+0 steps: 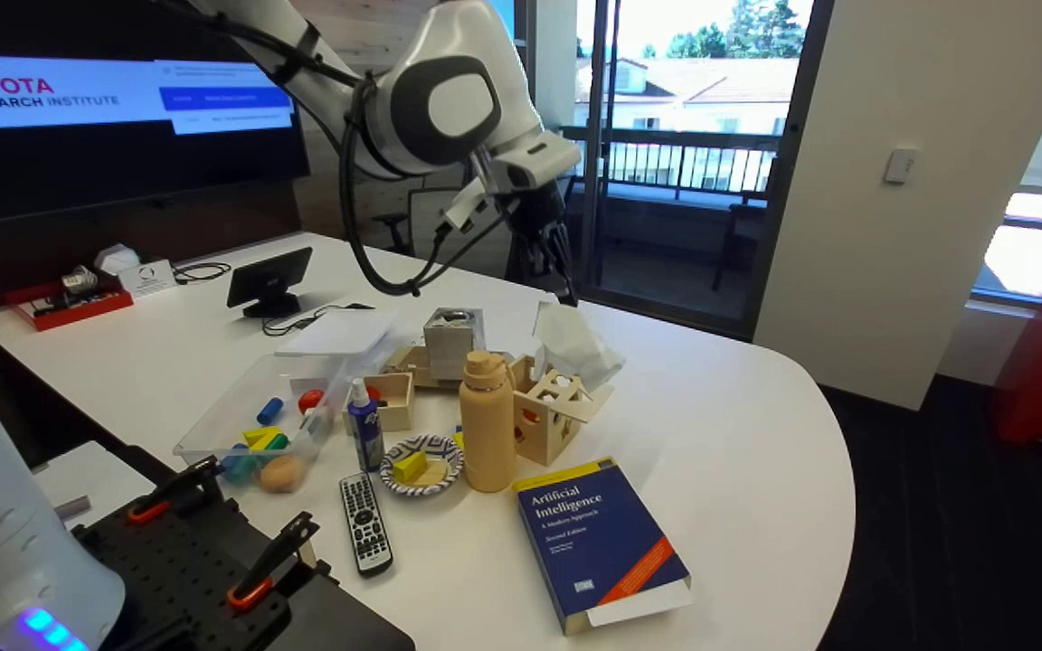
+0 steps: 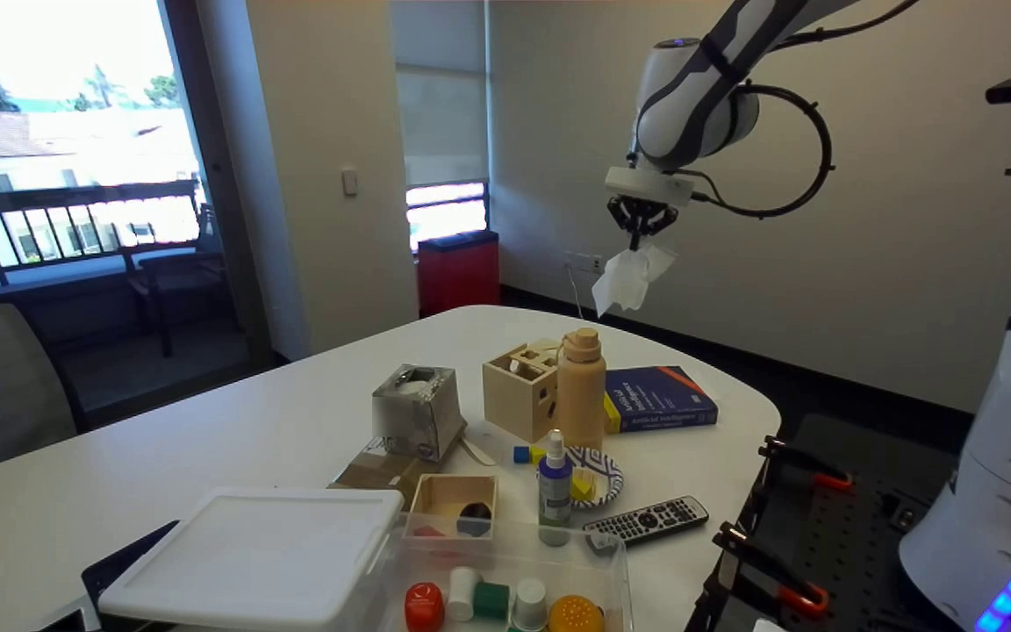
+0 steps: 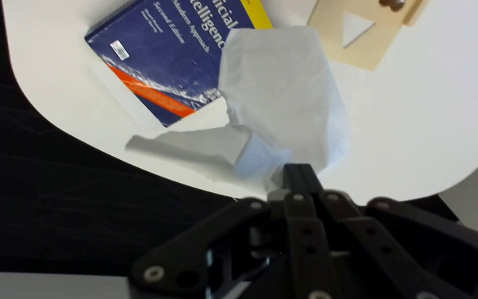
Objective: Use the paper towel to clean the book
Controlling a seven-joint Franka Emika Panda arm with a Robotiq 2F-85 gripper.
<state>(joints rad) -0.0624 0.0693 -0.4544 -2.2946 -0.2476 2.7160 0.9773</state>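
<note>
Gripper (image 3: 298, 167) clamps paper towel (image 3: 280, 91) btwn fingers w/ rest hanging loose, prob. so soft part, not hard tips, wipes book (image 3: 172, 58).

In an exterior view, around the tan bottle (image 1: 487, 434), a holed wooden box (image 1: 541, 438) is seen at three o'clock, a purple spray bottle (image 1: 365, 429) at nine, and toward eight a patterned dish (image 1: 450, 459) and, farther out, a remote (image 1: 365, 524).

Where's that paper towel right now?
In an exterior view, the towel hangs from the gripper, right of centre, up and right of the bottle.
</note>
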